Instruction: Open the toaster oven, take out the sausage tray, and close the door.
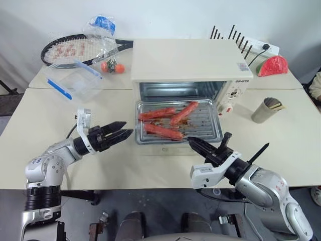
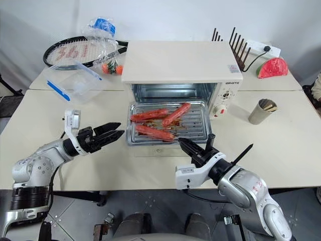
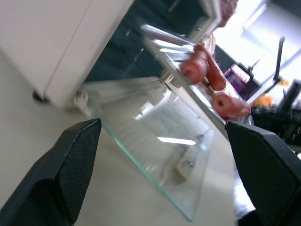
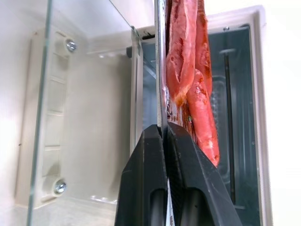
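The cream-white toaster oven (image 1: 185, 63) stands open at the back of the table. Its glass door (image 3: 160, 150) lies folded down flat, with the bar handle (image 1: 165, 149) toward me. The shiny sausage tray (image 1: 206, 129), carrying three red-orange sausages (image 1: 163, 131), is drawn out of the cavity over the door. My right gripper (image 1: 191, 141) is shut on the tray's front edge, just right of its middle; the right wrist view shows the fingers (image 4: 150, 179) pinching the thin metal rim. My left gripper (image 1: 128, 127) hovers open just left of the tray and touches nothing.
A clear plastic box with a blue strip (image 1: 74, 80) and a tennis racket (image 1: 70, 50) lie at the back left. Right of the oven are a cup (image 1: 265, 110), a watermelon slice (image 1: 272, 66), a black rack (image 1: 235, 36) and a power strip (image 1: 263, 47).
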Robot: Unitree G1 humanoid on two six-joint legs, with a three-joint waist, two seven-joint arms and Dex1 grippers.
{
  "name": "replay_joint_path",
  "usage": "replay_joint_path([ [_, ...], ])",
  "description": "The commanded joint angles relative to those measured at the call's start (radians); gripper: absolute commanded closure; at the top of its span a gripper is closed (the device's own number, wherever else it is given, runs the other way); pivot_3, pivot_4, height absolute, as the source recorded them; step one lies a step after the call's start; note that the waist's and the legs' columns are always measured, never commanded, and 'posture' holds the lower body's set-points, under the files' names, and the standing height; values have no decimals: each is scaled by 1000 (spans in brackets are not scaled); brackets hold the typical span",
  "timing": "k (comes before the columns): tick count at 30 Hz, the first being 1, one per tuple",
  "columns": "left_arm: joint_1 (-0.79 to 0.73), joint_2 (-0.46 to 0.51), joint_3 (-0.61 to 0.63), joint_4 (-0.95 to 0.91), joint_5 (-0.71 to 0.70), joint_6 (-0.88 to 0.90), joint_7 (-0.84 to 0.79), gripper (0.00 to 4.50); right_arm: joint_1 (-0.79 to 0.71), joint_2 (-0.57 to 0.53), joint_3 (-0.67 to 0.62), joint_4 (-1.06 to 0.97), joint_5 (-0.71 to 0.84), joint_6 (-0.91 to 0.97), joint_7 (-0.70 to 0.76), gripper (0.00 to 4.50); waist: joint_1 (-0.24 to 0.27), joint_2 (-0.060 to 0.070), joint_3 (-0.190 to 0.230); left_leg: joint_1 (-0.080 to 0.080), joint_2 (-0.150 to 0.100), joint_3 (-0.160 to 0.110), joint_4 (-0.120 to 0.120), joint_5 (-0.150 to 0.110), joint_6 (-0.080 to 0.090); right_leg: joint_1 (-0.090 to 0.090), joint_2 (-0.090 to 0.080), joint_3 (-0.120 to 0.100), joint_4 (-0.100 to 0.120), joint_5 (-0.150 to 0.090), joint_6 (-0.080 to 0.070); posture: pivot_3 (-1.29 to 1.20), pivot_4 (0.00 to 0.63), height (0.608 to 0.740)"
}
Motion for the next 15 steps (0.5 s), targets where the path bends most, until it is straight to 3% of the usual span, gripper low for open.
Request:
replay_joint_path([
  [1, -56, 23, 41, -34, -138, 217, 83, 33, 21, -16, -40, -52, 48, -62, -24, 4500, -1, 0, 0, 0, 0, 0, 0, 0, 0, 0, 0, 0, 0, 0, 0, 0, 150, 740],
  [9, -135, -2, 113, 34, -319, 576, 239, 33, 21, -16, -63, -38, 72, -108, -20, 4500, -3, 0, 0, 1, 0, 0, 0, 0, 0, 0, 0, 1, 1, 0, 0, 0, 150, 740],
  [15, -117, -56, 148, 17, -356, 645, 328, 33, 12, -17, -78, -22, 83, -127, -15, 4500, -2, 0, 0, 1, 0, 0, 1, 0, 0, 1, 0, 2, 1, 0, 0, 0, 150, 740],
])
